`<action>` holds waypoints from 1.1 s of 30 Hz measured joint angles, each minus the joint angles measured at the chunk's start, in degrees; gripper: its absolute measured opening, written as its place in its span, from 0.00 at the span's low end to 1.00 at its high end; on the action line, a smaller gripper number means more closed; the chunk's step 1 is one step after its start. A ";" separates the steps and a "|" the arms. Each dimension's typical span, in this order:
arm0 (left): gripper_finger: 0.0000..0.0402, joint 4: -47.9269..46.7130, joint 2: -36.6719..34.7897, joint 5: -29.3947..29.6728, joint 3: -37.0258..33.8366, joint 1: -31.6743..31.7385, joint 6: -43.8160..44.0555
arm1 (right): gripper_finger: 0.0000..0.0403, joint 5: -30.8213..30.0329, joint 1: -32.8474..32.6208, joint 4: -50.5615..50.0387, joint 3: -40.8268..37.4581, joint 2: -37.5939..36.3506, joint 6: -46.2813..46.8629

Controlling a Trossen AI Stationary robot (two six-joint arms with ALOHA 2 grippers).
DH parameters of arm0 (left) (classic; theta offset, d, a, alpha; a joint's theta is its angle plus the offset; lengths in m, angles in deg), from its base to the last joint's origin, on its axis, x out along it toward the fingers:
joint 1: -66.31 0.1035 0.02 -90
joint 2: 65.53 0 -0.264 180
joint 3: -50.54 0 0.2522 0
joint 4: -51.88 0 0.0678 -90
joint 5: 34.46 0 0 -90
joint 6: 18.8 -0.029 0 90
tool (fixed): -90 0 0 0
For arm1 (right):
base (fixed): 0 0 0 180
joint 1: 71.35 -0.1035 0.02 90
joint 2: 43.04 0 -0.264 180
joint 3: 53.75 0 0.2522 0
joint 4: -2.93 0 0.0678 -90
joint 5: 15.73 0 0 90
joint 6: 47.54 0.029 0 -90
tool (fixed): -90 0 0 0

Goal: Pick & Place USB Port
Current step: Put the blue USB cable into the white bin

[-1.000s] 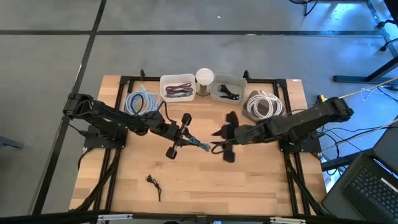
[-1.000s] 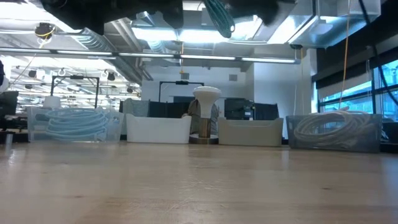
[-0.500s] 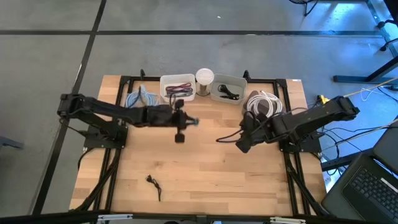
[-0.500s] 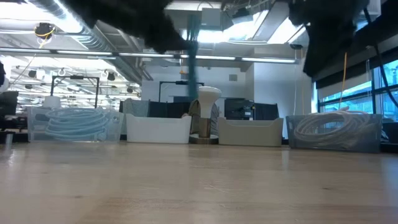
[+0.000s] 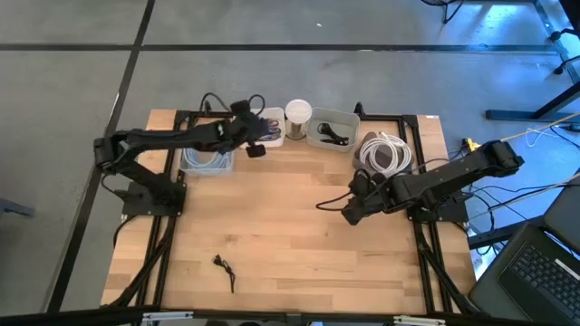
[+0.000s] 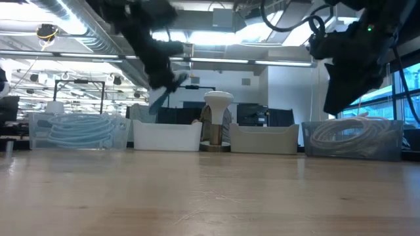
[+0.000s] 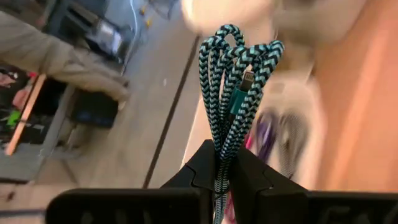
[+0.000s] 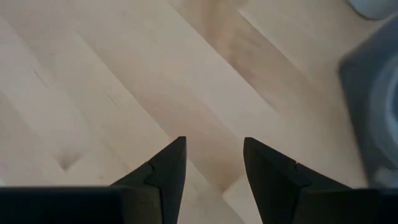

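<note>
While the right gripper (image 5: pixel 348 214) is idling just right of centre in the high view, low over bare wood with its two dark fingers (image 8: pixel 166 167) spread and nothing between them, I am watching the real change happen farther back. A second ago both arms were meeting mid-table over the teal braided cable (image 7: pixel 233 99); since then the right arm has been pulling back to its own side with empty jaws, and the left arm has been carrying the bundle away toward the upper middle of the frame.

The left gripper (image 5: pixel 256 145) is now hanging at the back row of containers, over the white bin (image 5: pixel 259 126) that already has dark and purple cords in it, just left of the white cylinder (image 5: pixel 298 112). Its jaws are clamping tight on the folded cable, and the loops are standing up out of the fingertips in the left wrist view, with a plug end showing among the strands. In the low view the bundle is dangling above the bin's rim, not yet inside.

I am reading this as the hand-over being finished and the placing step being under way; what is remaining, by my judgement, is a descent and a release into that bin.
</note>
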 joint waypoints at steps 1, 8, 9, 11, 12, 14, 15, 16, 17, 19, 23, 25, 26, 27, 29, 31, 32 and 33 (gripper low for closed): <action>0.04 -0.25 1.31 -0.12 -0.01 1.41 -1.24 | 0.41 0.01 0.04 1.21 -0.54 0.00 -0.17; 0.04 0.98 12.29 -0.46 1.43 7.83 -6.99 | 0.41 -0.02 0.04 3.81 -1.29 0.00 -0.58; 0.04 0.91 13.90 -0.79 2.23 8.41 -7.03 | 0.41 -0.02 0.04 3.81 -1.31 0.00 -0.59; 0.04 -0.59 17.00 -1.55 4.26 9.24 -7.03 | 0.41 -0.12 0.04 3.87 -1.31 0.00 -0.60; 0.04 -1.35 18.46 -2.41 5.25 9.44 -7.01 | 0.41 -0.29 0.04 3.86 -1.31 0.00 -0.61; 0.04 -3.27 21.36 -2.91 7.55 9.59 -6.89 | 0.41 -0.31 0.04 3.92 -1.31 0.00 -0.61; 0.04 -3.91 22.50 -3.30 8.61 9.57 -6.56 | 0.41 -0.31 0.04 3.92 -1.31 0.00 -0.61; 0.04 -4.48 23.47 -3.37 9.65 9.48 -6.24 | 0.41 -0.31 0.04 3.97 -1.31 0.00 -0.61; 0.04 -4.83 24.51 -3.41 10.62 9.42 -5.85 | 0.41 -0.33 0.04 4.10 -1.31 0.00 -0.61; 0.04 -6.54 26.29 -3.39 12.13 9.35 -5.00 | 0.41 -0.38 0.04 4.11 -1.31 0.00 -0.61; 0.08 -8.59 28.75 -3.35 13.81 9.39 -4.53 | 0.41 -0.46 0.04 4.14 -1.31 0.00 -0.61; 0.11 -9.18 29.36 -3.42 13.92 9.35 -4.53 | 0.41 -0.46 0.04 4.14 -1.31 0.00 -0.59; 0.13 -9.26 29.54 -3.39 13.92 9.28 -4.11 | 0.41 -0.47 0.04 4.14 -1.31 0.00 -0.59; 0.15 -9.35 29.58 -3.34 13.92 9.16 -3.87 | 0.41 -0.47 0.04 4.12 -1.31 0.00 -0.59; 0.18 -9.76 29.46 -3.22 13.92 8.95 -3.88 | 0.41 -0.48 0.04 4.14 -1.31 0.00 -0.59; 0.21 -10.48 28.81 -3.22 13.90 8.65 -3.93 | 0.41 -0.48 0.04 4.14 -1.31 0.00 -0.59; 0.23 -10.46 28.17 -3.13 13.90 8.48 -3.95 | 0.41 -0.48 0.04 4.14 -1.31 0.00 -0.59; 0.24 -10.41 27.34 -2.99 13.90 8.25 -3.93 | 0.41 -0.48 0.04 4.14 -1.31 0.00 -0.59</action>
